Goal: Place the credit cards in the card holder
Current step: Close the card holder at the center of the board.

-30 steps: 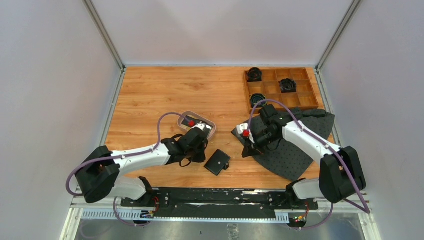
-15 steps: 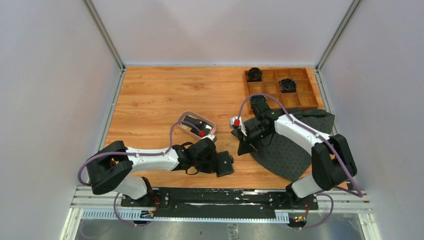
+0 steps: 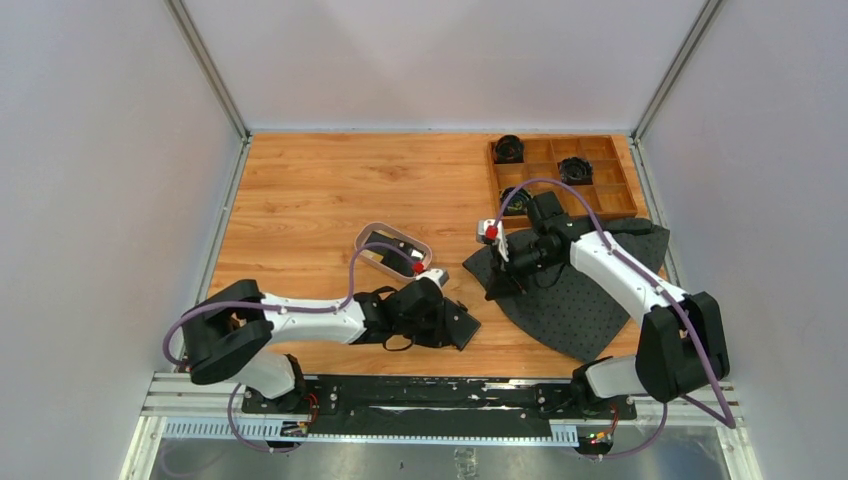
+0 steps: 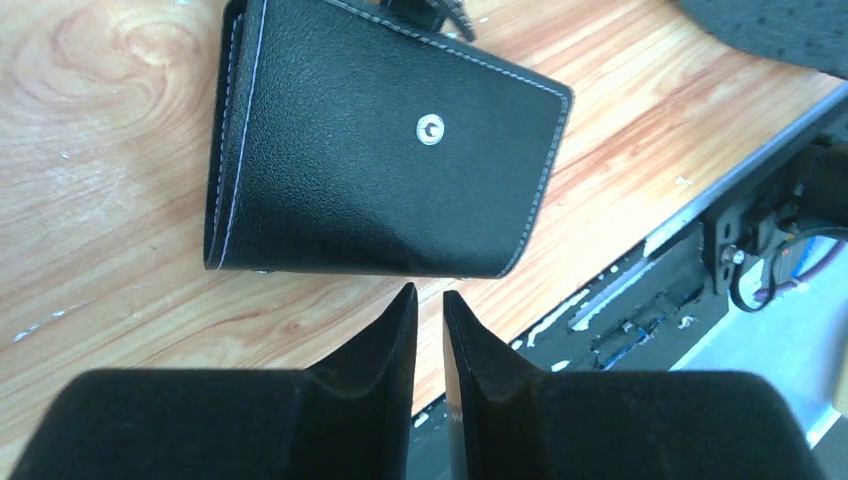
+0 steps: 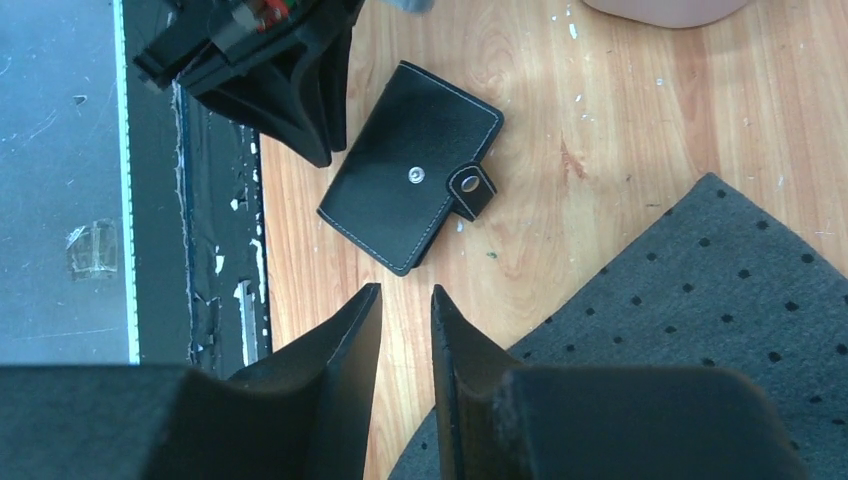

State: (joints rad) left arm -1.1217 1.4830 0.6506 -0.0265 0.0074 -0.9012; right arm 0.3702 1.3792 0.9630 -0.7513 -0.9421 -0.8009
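The card holder is a closed black bifold wallet lying flat on the wooden table, its snap stud facing up and its tab sticking out at one side. My left gripper hovers just short of the holder's near edge. Its jaws stand slightly apart with nothing between them. From above, that gripper partly covers the card holder. My right gripper hangs open and empty above bare wood at the mat's edge, with the card holder ahead of it. No credit cards can be made out.
An oval pale-rimmed tray sits left of centre with something flat and dark inside. A grey perforated mat lies under the right arm. A wooden compartment box with black round parts stands at the back right. The black base rail runs close in front of the card holder.
My left arm moved right along with the card holder, which slid right toward the mat. My right gripper shifted slightly back. Both grippers' jaws parted a little.
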